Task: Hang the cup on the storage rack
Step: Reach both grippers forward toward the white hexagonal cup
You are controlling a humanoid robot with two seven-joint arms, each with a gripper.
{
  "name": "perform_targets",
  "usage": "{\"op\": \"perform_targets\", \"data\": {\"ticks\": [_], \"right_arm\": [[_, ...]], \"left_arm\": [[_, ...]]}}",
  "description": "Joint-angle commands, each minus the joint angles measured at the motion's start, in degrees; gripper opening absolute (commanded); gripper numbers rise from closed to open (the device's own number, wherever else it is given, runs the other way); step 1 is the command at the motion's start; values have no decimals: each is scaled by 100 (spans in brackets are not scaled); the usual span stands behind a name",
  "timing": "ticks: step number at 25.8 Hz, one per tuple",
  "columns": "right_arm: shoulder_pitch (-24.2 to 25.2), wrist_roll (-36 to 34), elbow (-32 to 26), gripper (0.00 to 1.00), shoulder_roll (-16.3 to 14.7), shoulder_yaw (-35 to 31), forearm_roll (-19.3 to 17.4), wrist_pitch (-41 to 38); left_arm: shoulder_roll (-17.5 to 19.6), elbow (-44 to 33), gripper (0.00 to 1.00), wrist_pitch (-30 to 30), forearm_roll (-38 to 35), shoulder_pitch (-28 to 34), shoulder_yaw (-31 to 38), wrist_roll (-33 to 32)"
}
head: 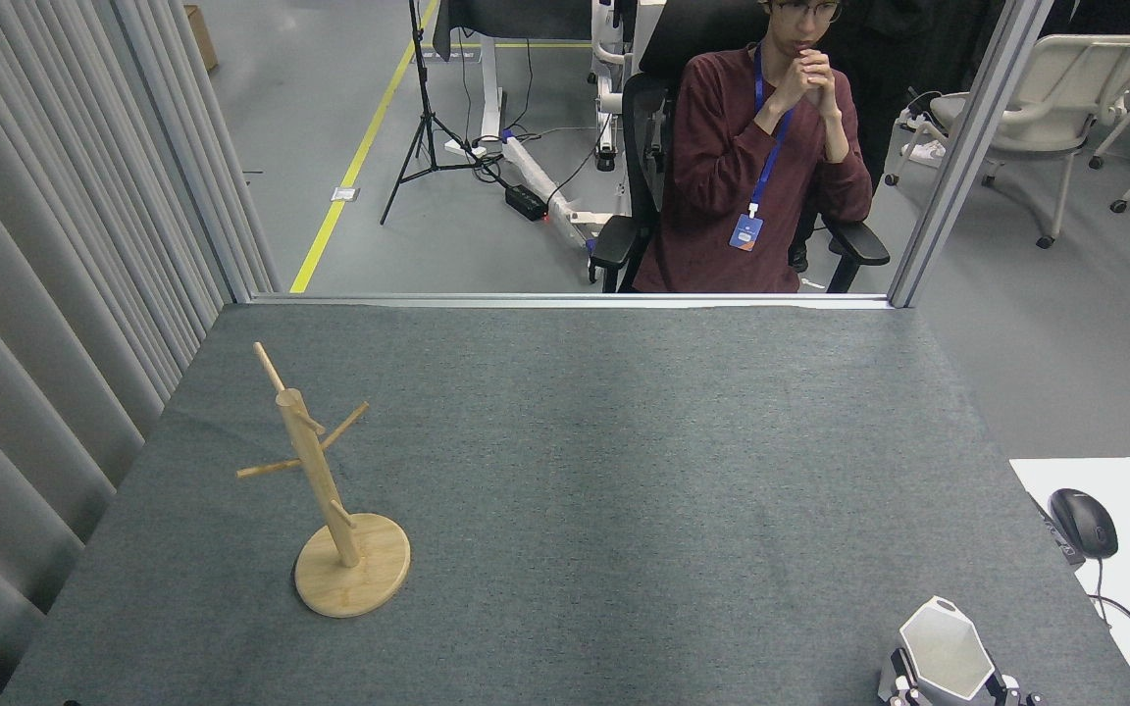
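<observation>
The white faceted cup (948,647) stands upright at the table's near right corner, its hexagonal rim facing up. My right gripper (952,689) comes in from the bottom edge. One of its fingers (903,683) shows on the cup's left side and the other on its right, both against the cup's walls. The rest of that arm is cut off by the frame. The bamboo storage rack (315,471) stands at the left of the table on its round base, far from the cup, with its pegs bare. My left gripper is out of view.
The grey felt table (604,471) lies between rack and cup. A person (761,167) sits in a chair beyond the far edge. Grey curtains (55,294) line the left side. A white desk with a mouse (1083,522) adjoins the right edge.
</observation>
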Motion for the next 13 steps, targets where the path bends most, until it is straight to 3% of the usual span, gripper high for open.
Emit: {"op": "perform_targets", "data": {"ticks": [1, 3, 5, 8, 10, 13], "right_arm": [[-41, -32, -84, 57, 27, -19, -27, -17], [-128, -23, -111, 57, 1, -63, -54, 27], [-533, 21, -102, 56, 9, -54, -45, 97], [-796, 39, -137, 56, 88, -1, 8, 168], [-788, 47, -436, 57, 124, 139, 78, 97], [-498, 39, -1209, 57, 176, 1053, 87, -43]], "left_arm": [[-32, -76, 99, -88, -39, -78, -310, -2], [-23, -252, 99, -97, -101, -218, -794, -2], [29, -234, 99, -97, -285, -552, -1585, -2], [-59, -50, 99, -88, -1093, -1009, -2402, -2], [-129, 144, 99, -53, -1384, -1194, -2771, 7], [-252, 416, 99, -26, -1726, -1379, -3061, -2]]}}
